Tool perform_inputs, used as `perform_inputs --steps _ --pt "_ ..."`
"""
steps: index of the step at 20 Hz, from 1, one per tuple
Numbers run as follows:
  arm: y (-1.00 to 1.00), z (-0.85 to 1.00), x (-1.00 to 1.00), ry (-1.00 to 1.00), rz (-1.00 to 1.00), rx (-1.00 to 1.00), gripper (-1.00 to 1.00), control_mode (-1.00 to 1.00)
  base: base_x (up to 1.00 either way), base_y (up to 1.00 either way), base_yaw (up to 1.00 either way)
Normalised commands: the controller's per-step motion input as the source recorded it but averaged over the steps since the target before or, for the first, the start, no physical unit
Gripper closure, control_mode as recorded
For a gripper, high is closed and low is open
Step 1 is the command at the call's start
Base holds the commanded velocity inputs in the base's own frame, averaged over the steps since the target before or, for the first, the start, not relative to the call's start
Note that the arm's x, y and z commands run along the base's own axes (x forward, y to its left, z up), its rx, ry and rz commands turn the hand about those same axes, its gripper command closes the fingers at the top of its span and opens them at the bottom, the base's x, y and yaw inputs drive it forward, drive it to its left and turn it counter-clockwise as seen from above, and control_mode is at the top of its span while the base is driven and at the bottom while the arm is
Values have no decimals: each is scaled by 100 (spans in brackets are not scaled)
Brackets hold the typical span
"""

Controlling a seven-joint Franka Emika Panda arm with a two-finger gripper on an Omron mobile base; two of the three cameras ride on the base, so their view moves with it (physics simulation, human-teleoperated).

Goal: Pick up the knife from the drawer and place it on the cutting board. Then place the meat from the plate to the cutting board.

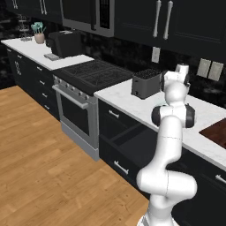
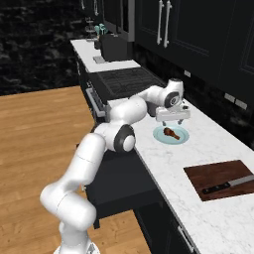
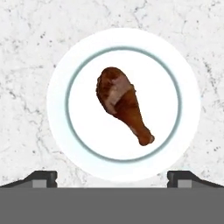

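- Drawer (image 2: 119, 191) stood pulled out below the counter edge, nearest the base, dark inside; contents couldn't be made out from the right base view.
- Cutting board (image 2: 222, 178) lay flat on the white marble counter (image 2: 168, 163), near right end.
- Knife (image 2: 227, 185) lay on the board's near edge, dark handle pointing left, blade to the right. Blade tip probably overhung the board's right edge, hard to tell at that angle.
- Plate (image 3: 123, 104) sat further along the counter, well apart from the board, to its far left.
- Meat (image 3: 123, 105) lay in the middle of the plate, thick end toward the top of the hand view, thin bone end toward the bottom right.
- Gripper (image 2: 172, 120) hung above the plate pointing straight down, fingers spread wide, clear of the meat, holding nothing.
- Fingertips (image 3: 43, 177) sat either side of the plate's rim in the hand view.
- Toaster (image 1: 145, 83) stood beyond the arm, then the stove (image 1: 95, 75) further left.
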Motion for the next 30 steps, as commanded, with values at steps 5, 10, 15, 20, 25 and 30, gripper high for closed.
perform_inputs --steps 5,10,15,20,25,30 --pt "10 -31 0 -3 4 -24 -100 -100 0 0 0" --pt "-3 -34 1 -19 8 -21 -100 -100 0 0 0" --pt "-7 0 31 -1 6 -1 -100 -100 0 0 0" --pt "-7 0 29 0 1 7 -100 -100 0 0 0" --pt "0 0 3 0 2 12 -100 -100 0 0 0" --pt "0 0 0 0 2 9 -100 -100 0 0 0"
